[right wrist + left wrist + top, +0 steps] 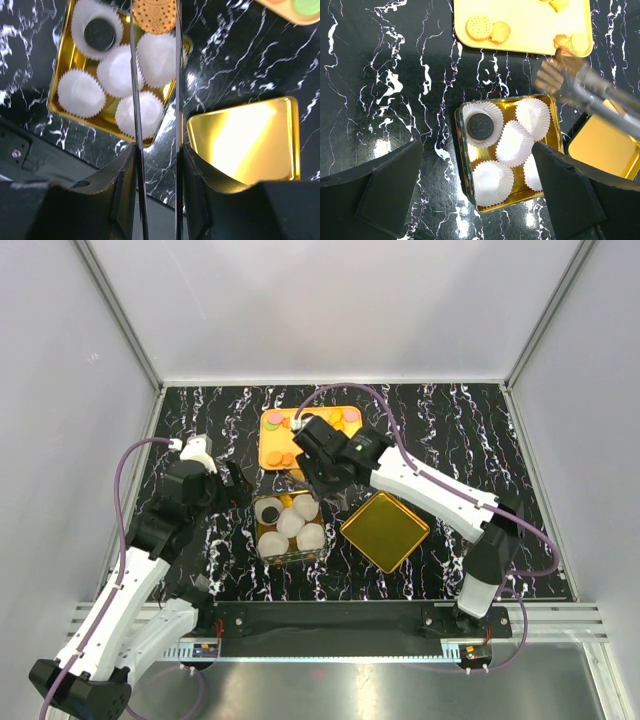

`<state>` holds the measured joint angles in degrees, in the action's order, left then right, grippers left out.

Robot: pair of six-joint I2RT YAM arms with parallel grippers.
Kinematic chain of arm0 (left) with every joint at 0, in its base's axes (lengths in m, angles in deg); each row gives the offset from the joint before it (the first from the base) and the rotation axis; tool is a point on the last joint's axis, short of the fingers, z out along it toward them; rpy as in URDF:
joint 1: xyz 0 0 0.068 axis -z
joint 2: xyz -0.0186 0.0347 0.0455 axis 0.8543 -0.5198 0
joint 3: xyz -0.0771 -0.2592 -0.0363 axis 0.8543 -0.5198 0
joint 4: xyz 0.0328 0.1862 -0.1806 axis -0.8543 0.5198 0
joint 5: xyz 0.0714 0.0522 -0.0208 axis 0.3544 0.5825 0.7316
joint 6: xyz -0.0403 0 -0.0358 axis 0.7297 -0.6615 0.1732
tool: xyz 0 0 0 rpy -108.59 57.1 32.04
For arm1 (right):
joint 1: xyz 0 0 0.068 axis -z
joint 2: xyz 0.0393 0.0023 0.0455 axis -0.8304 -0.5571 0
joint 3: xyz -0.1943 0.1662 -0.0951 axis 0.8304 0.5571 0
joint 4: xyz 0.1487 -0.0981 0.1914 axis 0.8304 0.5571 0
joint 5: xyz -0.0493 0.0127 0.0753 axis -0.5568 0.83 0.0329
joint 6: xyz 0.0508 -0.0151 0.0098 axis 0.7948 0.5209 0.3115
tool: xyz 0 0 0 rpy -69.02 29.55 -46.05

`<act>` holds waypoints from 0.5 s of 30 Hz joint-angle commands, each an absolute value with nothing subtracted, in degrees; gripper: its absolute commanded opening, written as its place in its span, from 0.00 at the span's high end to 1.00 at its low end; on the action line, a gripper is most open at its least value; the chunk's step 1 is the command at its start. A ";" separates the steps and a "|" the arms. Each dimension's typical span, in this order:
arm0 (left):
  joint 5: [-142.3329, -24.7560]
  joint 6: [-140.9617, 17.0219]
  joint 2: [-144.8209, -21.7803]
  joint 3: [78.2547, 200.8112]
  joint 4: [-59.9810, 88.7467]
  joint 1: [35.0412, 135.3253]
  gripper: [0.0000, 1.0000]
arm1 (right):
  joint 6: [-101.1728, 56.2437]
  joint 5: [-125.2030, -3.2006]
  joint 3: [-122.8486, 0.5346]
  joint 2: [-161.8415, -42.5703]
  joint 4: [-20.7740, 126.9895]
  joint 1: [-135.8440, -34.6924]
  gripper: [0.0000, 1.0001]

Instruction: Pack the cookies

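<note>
The gold tin (262,540) holds several white paper cups; one cup has a black cookie (480,125), also in the right wrist view (99,33). More cookies (283,456) lie on the orange tray (272,440); several show in the left wrist view (479,27). My right gripper (318,465) (156,160) is shut on metal tongs (136,125), which pinch an orange cookie (154,15) above the tin's far edge (60,75). My left gripper (240,485) (477,150) is open and empty, hovering by the tin's far left corner.
The tin's gold lid (385,530) lies inside up to the right of the tin, also in the wrist views (600,150) (250,140). The tongs (590,95) cross over the tin's right corner. Grey walls close in the black marbled table.
</note>
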<state>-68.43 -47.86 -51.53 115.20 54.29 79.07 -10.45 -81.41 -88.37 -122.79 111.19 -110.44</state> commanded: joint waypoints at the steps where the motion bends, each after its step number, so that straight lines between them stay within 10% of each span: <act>1: -68.87 -48.41 -51.66 115.35 52.52 78.72 0.01 | -7.75 -83.44 -85.91 -119.65 111.22 -112.48 0.66; 15: -69.31 -48.41 -51.66 115.35 52.35 78.72 0.01 | -4.93 -82.04 -76.40 -116.75 108.59 -114.41 0.64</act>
<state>-68.67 -47.86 -51.53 115.20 54.29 79.02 -6.10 -81.62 -76.33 -119.91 110.71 -113.66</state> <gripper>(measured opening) 0.988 0.426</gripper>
